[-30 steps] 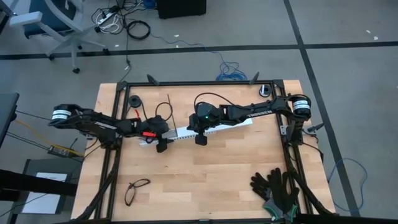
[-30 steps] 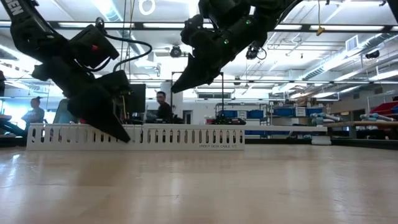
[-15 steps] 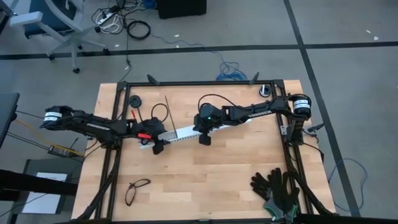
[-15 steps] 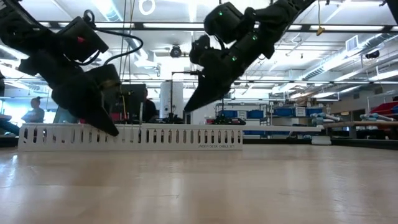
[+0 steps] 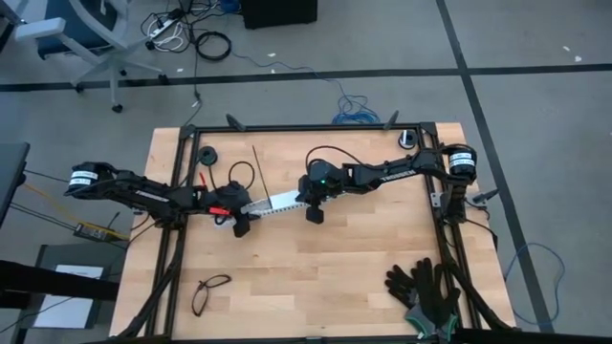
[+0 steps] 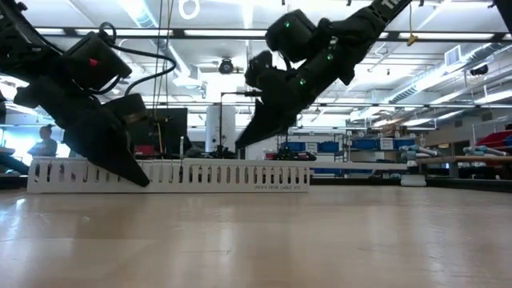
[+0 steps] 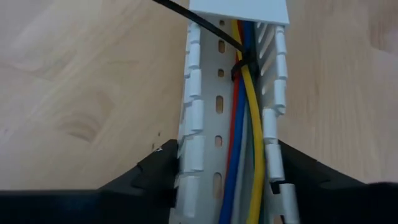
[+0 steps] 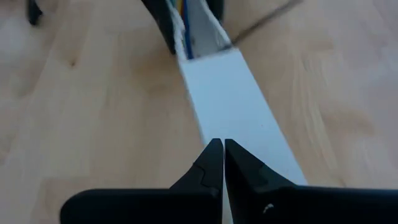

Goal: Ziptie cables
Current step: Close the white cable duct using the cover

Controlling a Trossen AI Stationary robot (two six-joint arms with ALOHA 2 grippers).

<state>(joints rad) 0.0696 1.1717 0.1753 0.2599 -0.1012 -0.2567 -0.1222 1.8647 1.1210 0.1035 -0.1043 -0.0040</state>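
A long white perforated rail (image 5: pixel 277 202) lies on the table, its far part covered by a smooth white lid (image 8: pixel 236 93). Inside its open part run the cables (image 7: pixel 245 124), red, blue, yellow and white, bound by a black zip tie (image 7: pixel 239 65) whose tail (image 7: pixel 186 15) sticks out sideways. My left gripper (image 7: pixel 230 171) is at the rail's left end (image 6: pixel 48 172), closing on it. My right gripper (image 8: pixel 222 149), shut on nothing, stands over the lid; in the low view its tips (image 6: pixel 240 144) show a small gap above the rail. My left gripper holds the white rail near its left end, one finger (image 7: pixel 165 171) against each outer perforated wall (image 7: pixel 189 155), the cables running between them. The fingers come slanting down from the table's left, lying along the rail. The rail rests flat on the table.
Black gloves (image 5: pixel 426 287) lie at the near right corner and a pair of glasses (image 5: pixel 210 291) near the near left edge. A small black round part (image 5: pixel 206 156) lies beyond the left gripper. People stand in the room behind (image 6: pixel 40 144).
My left gripper has drawn back a little toward the table's left edge, and the rail has slid left with it. My right gripper has come down toward the rail's lid, staying shut.
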